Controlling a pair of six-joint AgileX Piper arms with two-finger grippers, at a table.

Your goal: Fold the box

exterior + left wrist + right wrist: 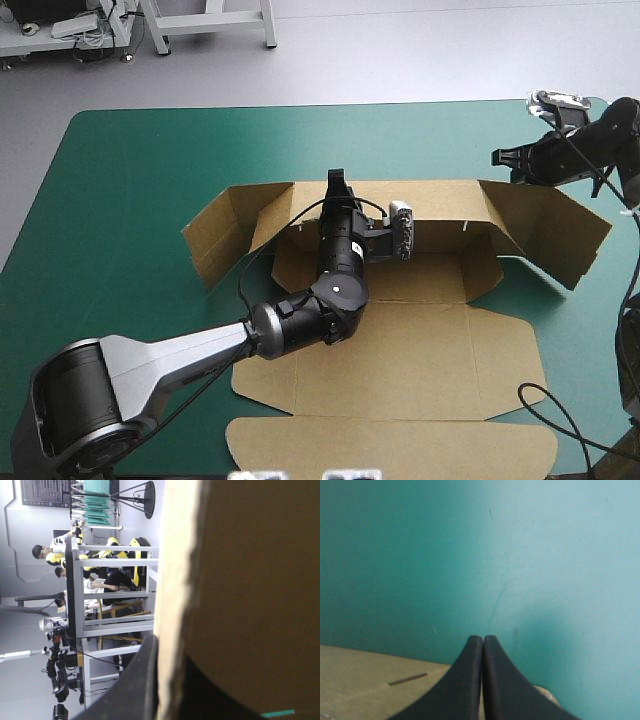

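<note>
The brown box (400, 360) lies in the middle of the teal-green table, its lid panel flat toward the near edge and its back wall (440, 205) raised. Side flaps stand up at the left (225, 235) and right (555, 230). My left gripper (336, 180) reaches over the base to the back wall's top edge. In the left wrist view my left gripper (172, 650) is shut on the box wall (250, 580), with the board's edge between the black fingers (135, 690). My right gripper (502, 157) hovers past the right flap, shut and holding nothing. Its joined tips (482, 641) sit above bare cover with a strip of board (365, 680) beside them.
Bare teal-green cover (130, 200) lies to the left of the box and beyond it toward the far edge. The box's front flap (390, 450) reaches close to the table's near edge.
</note>
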